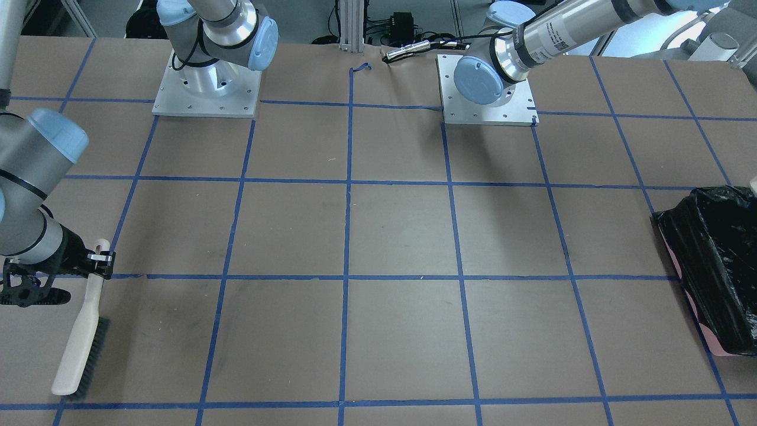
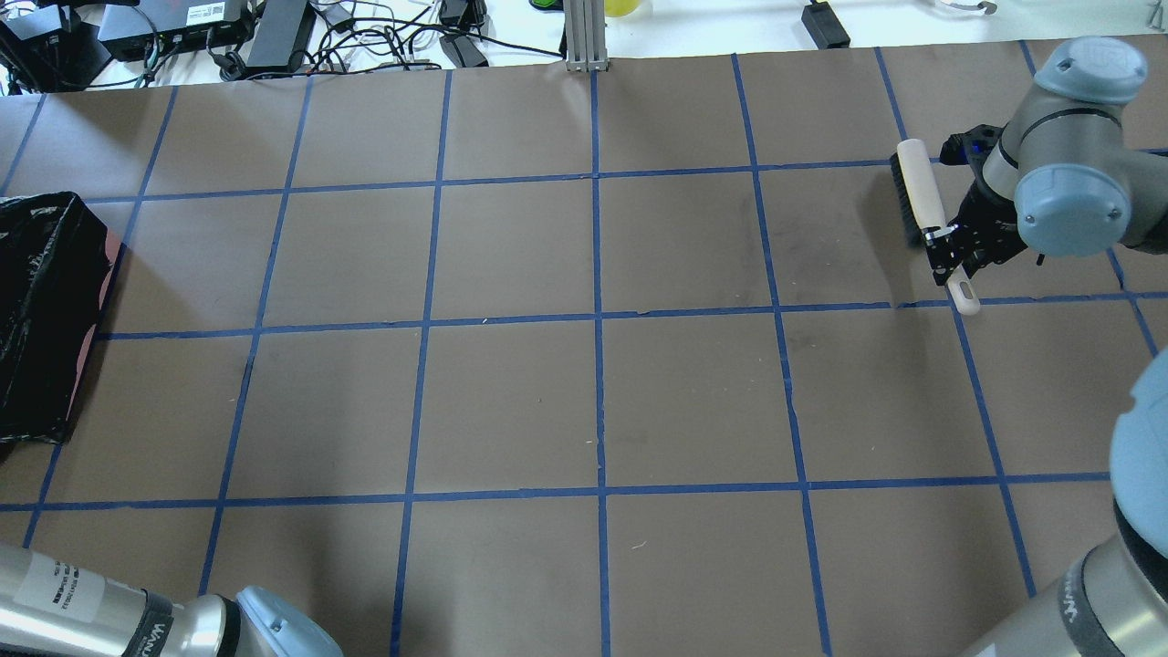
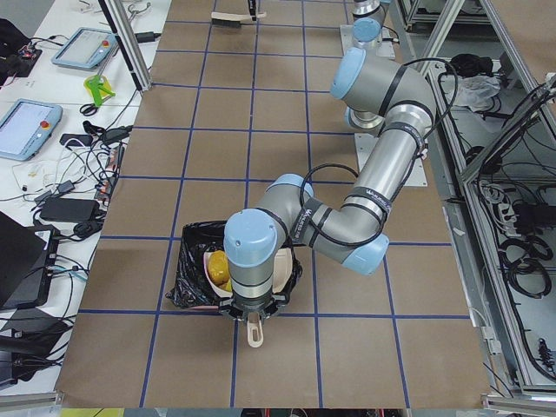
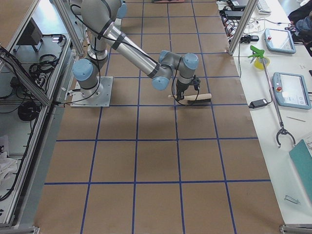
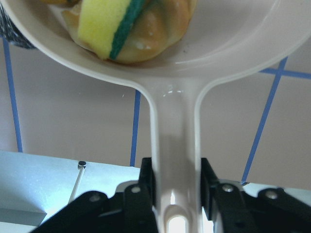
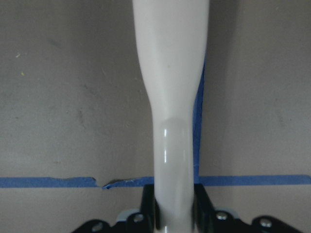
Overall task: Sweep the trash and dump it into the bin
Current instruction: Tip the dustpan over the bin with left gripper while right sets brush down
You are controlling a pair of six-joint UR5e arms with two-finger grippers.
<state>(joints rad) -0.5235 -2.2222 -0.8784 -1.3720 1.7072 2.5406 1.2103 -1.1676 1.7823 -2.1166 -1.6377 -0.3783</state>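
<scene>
My left gripper [image 5: 176, 179] is shut on the handle of the beige dustpan [image 5: 233, 39]. In the pan lie the yellow sponge block with a green stripe [image 5: 104, 24] and a glossy brown lump [image 5: 155, 34] behind it; the third piece is mostly cut off. In the exterior left view the pan is held over the bin [image 3: 193, 261], with a yellow piece [image 3: 219, 269] showing. The bin, pink with a black bag, sits at the table's end [image 2: 41, 301] [image 1: 715, 260]. My right gripper [image 2: 944, 251] [image 6: 175, 204] is opening around the white brush [image 2: 917, 192] [image 1: 80, 343], far from the bin.
The brown table [image 2: 593, 401] carries a blue tape grid. The two arm bases [image 1: 207, 89] [image 1: 488, 89] stand at the robot's side. Cables and electronics [image 2: 228, 36] and an aluminium post [image 2: 584, 36] line the far edge.
</scene>
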